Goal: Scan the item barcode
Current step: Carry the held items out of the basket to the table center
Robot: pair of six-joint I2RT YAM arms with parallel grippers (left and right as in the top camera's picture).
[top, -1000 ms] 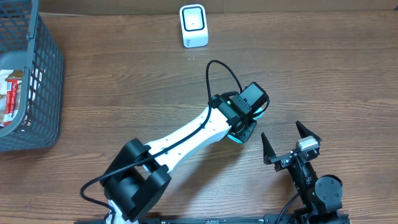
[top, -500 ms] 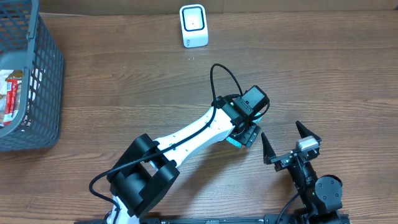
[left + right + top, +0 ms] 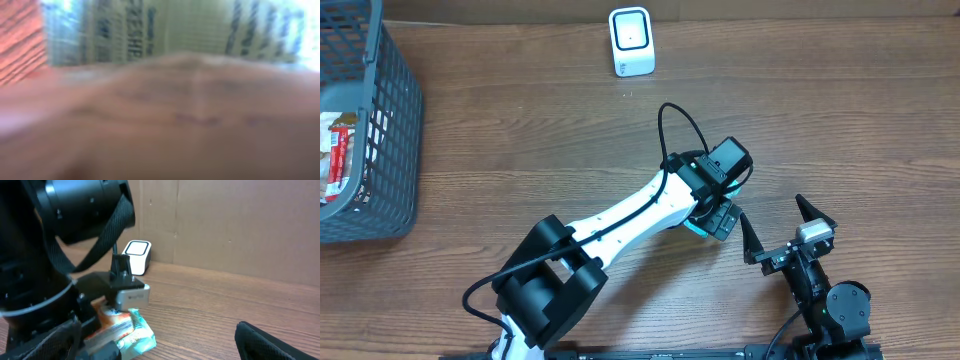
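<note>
The packet [image 3: 127, 334] lies on the table [image 3: 520, 130] directly under the left gripper [image 3: 717, 218], well apart from the scanner [image 3: 631, 41] at the far edge. That gripper's jaws stand apart and do not clasp it. The right gripper [image 3: 780, 228], just beside, is spread wide and holds nothing.

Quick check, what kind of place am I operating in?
Likely a mock shop checkout: a white barcode scanner stands on the wooden table, and a grey shopping basket holds packaged goods at one side.

The left claw [image 3: 712, 222] has spread open over the packet [image 3: 127, 332].
</note>
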